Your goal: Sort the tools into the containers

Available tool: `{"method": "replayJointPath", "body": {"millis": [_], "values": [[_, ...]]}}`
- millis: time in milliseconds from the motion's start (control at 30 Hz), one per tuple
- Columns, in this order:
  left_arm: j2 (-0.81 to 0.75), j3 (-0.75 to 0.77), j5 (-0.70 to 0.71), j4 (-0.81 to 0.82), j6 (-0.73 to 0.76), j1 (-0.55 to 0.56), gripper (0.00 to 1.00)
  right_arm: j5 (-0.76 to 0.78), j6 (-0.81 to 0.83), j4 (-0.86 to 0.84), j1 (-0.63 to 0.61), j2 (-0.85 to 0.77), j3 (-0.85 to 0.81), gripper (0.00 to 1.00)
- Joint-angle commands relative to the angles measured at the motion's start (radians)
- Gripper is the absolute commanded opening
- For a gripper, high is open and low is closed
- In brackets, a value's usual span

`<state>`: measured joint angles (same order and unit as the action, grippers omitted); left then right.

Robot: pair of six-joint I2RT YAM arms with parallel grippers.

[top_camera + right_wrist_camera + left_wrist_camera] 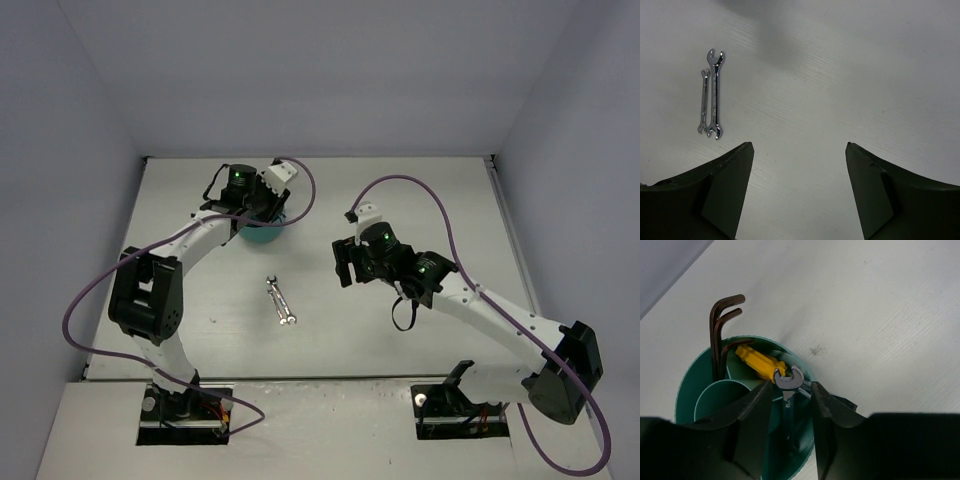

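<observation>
As your left gripper (791,387) hangs over the teal organiser (687,395), its jaws stand slightly parted on either side of a silver wrench (789,380). The wrench stands upright in the compartment right below them, its open head level with the fingertips; you cannot tell whether either finger touches it. Just beyond that wrench lies a yellow handle (760,364). Further ahead and to the left, three hex keys (715,340) stand in the organiser, their bent ends above the rim. Your right gripper (799,147) is spread wide and holds nothing, above bare tabletop (840,75). Ahead of it and to its left, two wrenches (715,95) lie close side by side, the short one (703,102) on the outer side.
</observation>
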<state>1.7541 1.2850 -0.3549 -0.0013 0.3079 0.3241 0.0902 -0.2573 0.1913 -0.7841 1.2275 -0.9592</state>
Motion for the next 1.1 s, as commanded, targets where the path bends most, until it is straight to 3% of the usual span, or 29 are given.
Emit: {"method": "replayJointPath", "body": {"millis": [0,200,267,400,533,700,1067], "values": [[-0.108,0.028,0.063,0.061,-0.05,-0.002,0.35,0.019,0.001,-0.027,0.008,-0.039,-0.015,0.71],[-0.229,0.089,0.306,-0.098,-0.328,0.063,0.42,0.025,0.001,-0.027,0.006,-0.045,-0.014,0.71],[-0.282,0.097,0.454,-0.206,-0.486,0.104,0.45,0.027,0.001,-0.028,0.006,-0.045,-0.008,0.71],[-0.37,0.056,0.614,-0.468,-0.841,0.155,0.57,0.028,0.003,-0.029,0.007,-0.037,-0.001,0.71],[-0.451,-0.08,0.624,-0.585,-1.061,0.178,0.58,0.032,0.012,-0.029,0.008,-0.034,-0.003,0.71],[-0.442,-0.212,0.576,-0.595,-1.196,0.182,0.58,0.05,0.024,-0.03,0.008,-0.044,0.001,0.71],[-0.256,-0.295,0.502,-0.538,-1.279,0.203,0.5,0.057,0.006,-0.03,0.008,-0.132,0.077,0.71]]}}
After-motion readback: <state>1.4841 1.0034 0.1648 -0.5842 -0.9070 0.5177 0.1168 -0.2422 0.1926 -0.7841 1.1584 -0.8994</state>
